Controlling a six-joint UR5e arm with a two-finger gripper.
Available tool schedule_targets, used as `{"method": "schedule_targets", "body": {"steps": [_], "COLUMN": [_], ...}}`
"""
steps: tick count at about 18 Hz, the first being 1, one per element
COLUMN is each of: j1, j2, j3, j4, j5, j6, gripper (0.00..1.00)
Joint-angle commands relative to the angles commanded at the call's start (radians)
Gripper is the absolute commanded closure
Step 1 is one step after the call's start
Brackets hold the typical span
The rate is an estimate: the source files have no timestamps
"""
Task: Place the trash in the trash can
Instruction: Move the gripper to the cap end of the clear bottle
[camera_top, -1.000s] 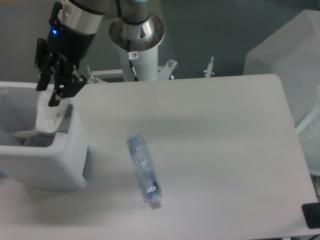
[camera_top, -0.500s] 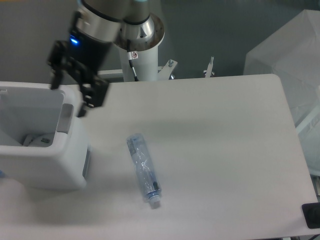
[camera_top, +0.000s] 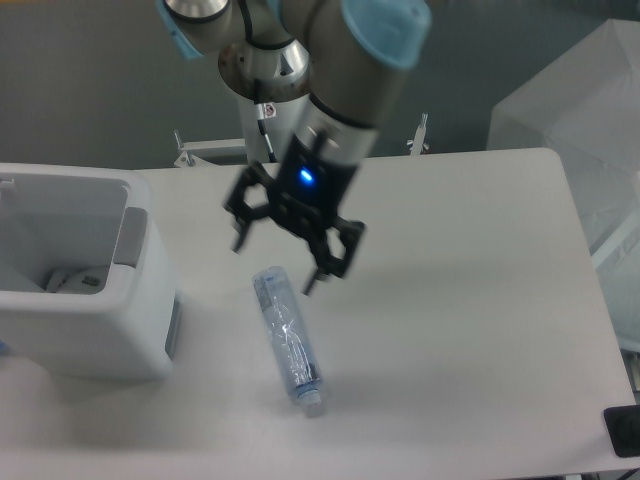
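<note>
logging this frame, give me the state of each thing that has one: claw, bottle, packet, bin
claw: open, empty, hanging above the bottle's upper end
bottle: crushed, capped, lying flat on the table, not gripped
packet: lying inside the bin, only partly visible
bin: upright at the table's left edge, open top, packet inside

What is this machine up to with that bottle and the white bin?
It is clearing trash off the table into the white trash can. A plastic packet already lies inside the can. The gripper is open and empty, hanging well above the upper end of the crushed bottle, which lies flat on the table. Picking that up looks like the next step.
</note>
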Motion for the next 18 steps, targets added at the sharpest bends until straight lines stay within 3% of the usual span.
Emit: {"method": "schedule_targets", "body": {"steps": [5, 11, 18], "j1": [-0.008, -0.043, -0.094], "j2": [-0.118, -0.236, -0.367], "j3": [0.075, 0.184, 0.284], "j4": [-0.008, -0.095, -0.104], "j5": [0.058, 0.156, 0.272], "j6": [-0.161, -0.27, -0.407], "gripper": [0.0, 0.0, 0.0]}}
